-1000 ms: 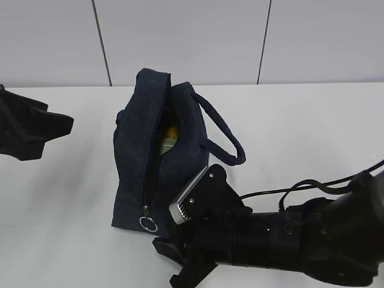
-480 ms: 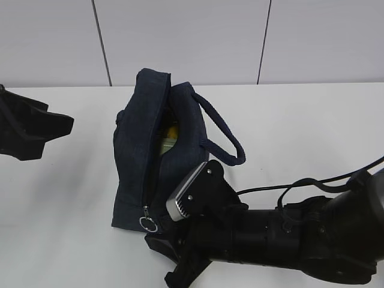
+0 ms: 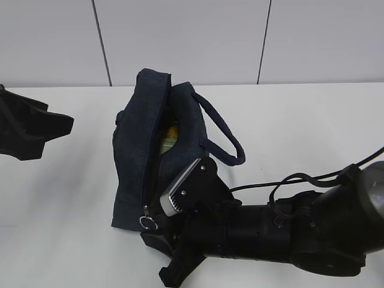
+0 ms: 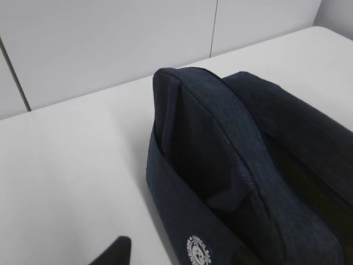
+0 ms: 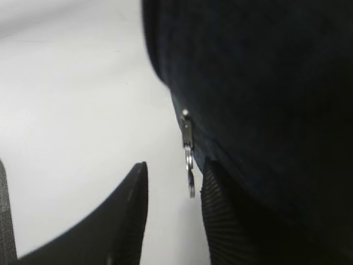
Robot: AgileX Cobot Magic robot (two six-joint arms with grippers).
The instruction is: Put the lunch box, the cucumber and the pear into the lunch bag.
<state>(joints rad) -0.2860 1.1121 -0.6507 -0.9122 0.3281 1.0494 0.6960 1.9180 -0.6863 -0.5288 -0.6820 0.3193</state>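
Reaching in low from the near edge of the white table, the right gripper has crept leftward toward the bag's near end over the last second, and its black ribbed fingers have narrowed a little; they stand partly open with the small metal ring zipper pull hanging between them, not yet pinched as far as the wrist view shows. In the exterior view that ring dangles at the bottom of the zipper line, just beside the gripper's front. The dark navy boxy fabric lunch bag stands just beyond, its zipper open along the top, its thick looped handle flopped to the right. Through the gap a sliver of the pale green lunch box and a spot of the yellow pear show inside; the cucumber I cannot make out. Loading seems largely done, so this approach looks like a move to close the bag. Farther left, the left gripper hovers well apart from the bag, half open and empty, with the bag's printed white logo in its wrist view.
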